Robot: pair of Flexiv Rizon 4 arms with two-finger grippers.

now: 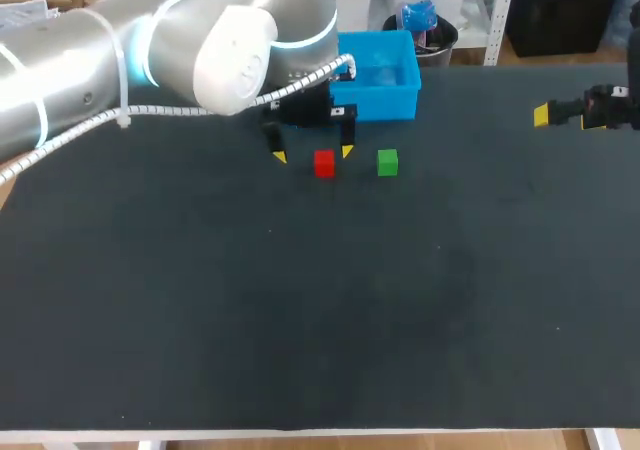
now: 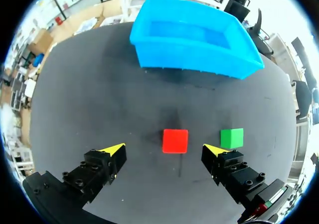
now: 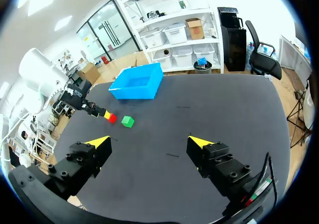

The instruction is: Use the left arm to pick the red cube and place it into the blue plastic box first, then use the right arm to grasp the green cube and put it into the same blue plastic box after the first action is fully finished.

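both left jaws flank red cube [image 2: 175, 141]

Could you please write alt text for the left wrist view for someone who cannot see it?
The open left claw hangs over a table with the red cube between its yellow-tipped fingers, untouched. The green cube sits beside one finger, and the empty blue plastic box stands ahead.

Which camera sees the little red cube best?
The left wrist view: the red cube is big and clear between the left gripper's open fingers. The head view shows it small beside the green cube; the right wrist view, just a far-off speck.
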